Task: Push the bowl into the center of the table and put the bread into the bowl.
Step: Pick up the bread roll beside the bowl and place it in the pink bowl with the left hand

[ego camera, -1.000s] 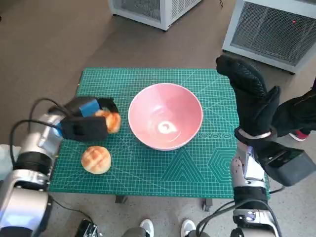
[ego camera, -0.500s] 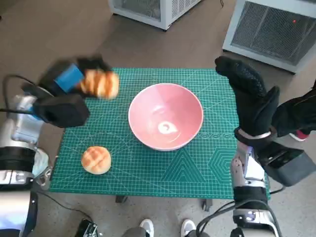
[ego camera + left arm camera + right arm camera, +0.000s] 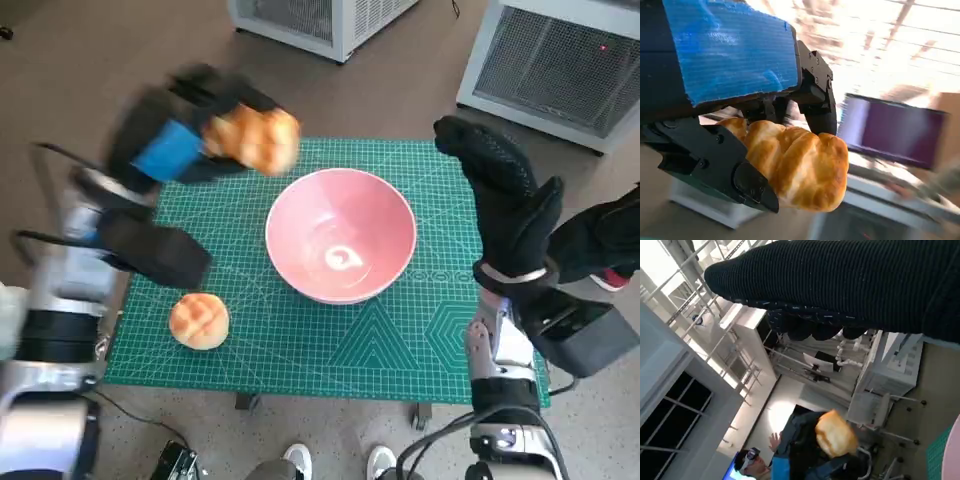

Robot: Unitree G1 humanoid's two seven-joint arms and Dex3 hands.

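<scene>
1. The left hand (image 3: 190,140) holds a golden bread roll (image 3: 255,138) in the air, at about ten o'clock from the pink bowl (image 3: 341,235) and just outside its rim. In the left wrist view the black fingers (image 3: 747,180) wrap under and over the roll (image 3: 800,167), pinching it between them.
2. The bowl sits near the middle of the green cutting mat (image 3: 420,330). A second bun (image 3: 199,320) lies on the mat at about eight o'clock from the bowl, well apart from it.
3. The right hand (image 3: 505,205) stands upright at the bowl's three o'clock side, high above the table and well clear of the bowl, its fingers straight and together, holding nothing.
4. The roll looks light, soft and springy (a crust that dents, not cracks), so a gentle hold across its middle should serve; a hard squeeze would crush it. The bowl looks stiff and smooth and should slide easily on the mat.
5. The left hand is motion-blurred in the head view, so its fingers cannot be made out there. The right wrist view shows the roll (image 3: 836,432) only small and far off, with a person (image 3: 795,450) behind it.
</scene>
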